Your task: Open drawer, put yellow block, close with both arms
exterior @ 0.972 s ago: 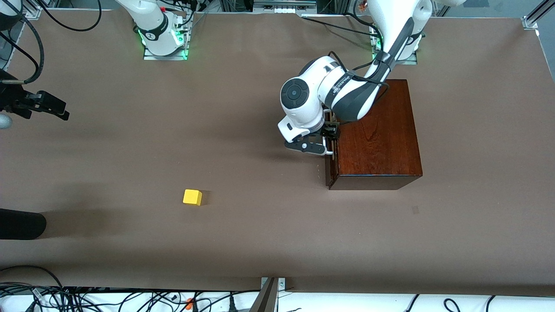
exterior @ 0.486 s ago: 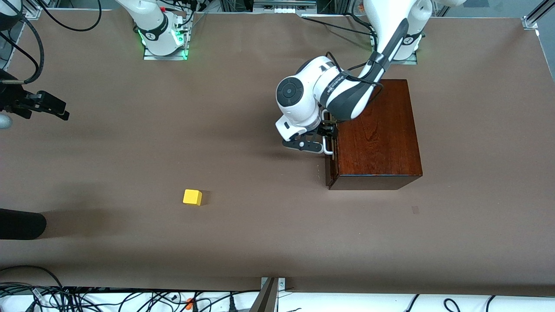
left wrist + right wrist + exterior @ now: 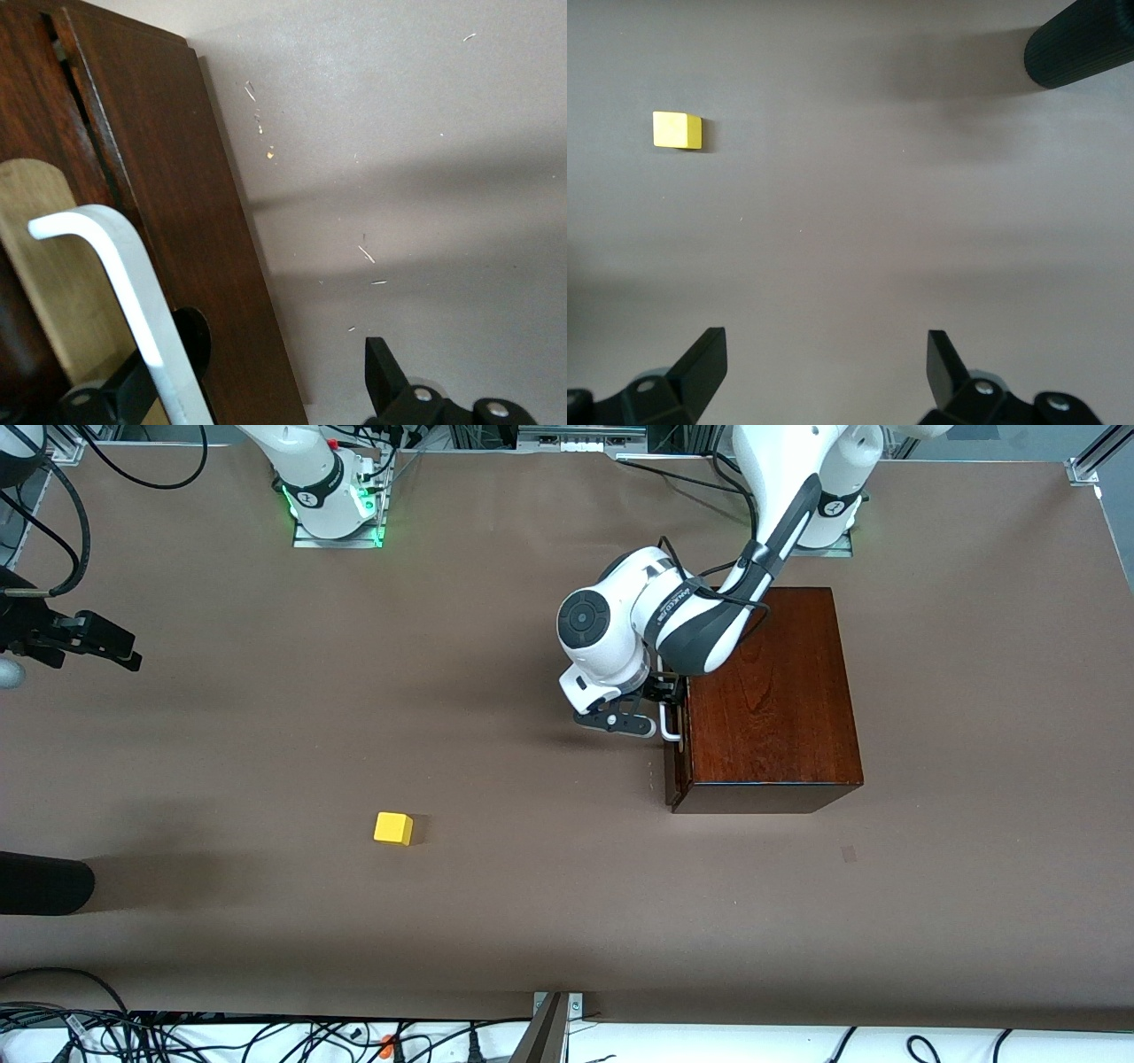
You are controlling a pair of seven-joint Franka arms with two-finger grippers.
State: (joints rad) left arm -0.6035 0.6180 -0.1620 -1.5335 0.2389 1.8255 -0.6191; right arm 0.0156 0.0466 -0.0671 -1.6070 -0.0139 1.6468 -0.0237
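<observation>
A brown counter (image 3: 266, 921) carries a glossy dark wooden box (image 3: 771, 691) toward the left arm's end, close to the edge where the arm bases stand, its drawer (image 3: 673, 762) facing the right arm's end and, judging by the thin gap seen from the left wrist, barely out of the box. The left arm (image 3: 762, 522) folds down from its base over the box's top, elbow bent and wrist turned so the left claw (image 3: 660, 722) comes level with the drawer front; its fingers stand spread, one to each side of the white handle (image 3: 133, 301), a placing that looks meant for hooking the bar and pulling the drawer open. The right arm waits, its right claw (image 3: 97, 642) hanging spread and empty over the counter's edge at the right arm's end, apparently kept clear until the drawer is open. The yellow block (image 3: 393, 828) sits alone on the open counter, nearer the front camera than the box and well apart from both claws, untouched.
</observation>
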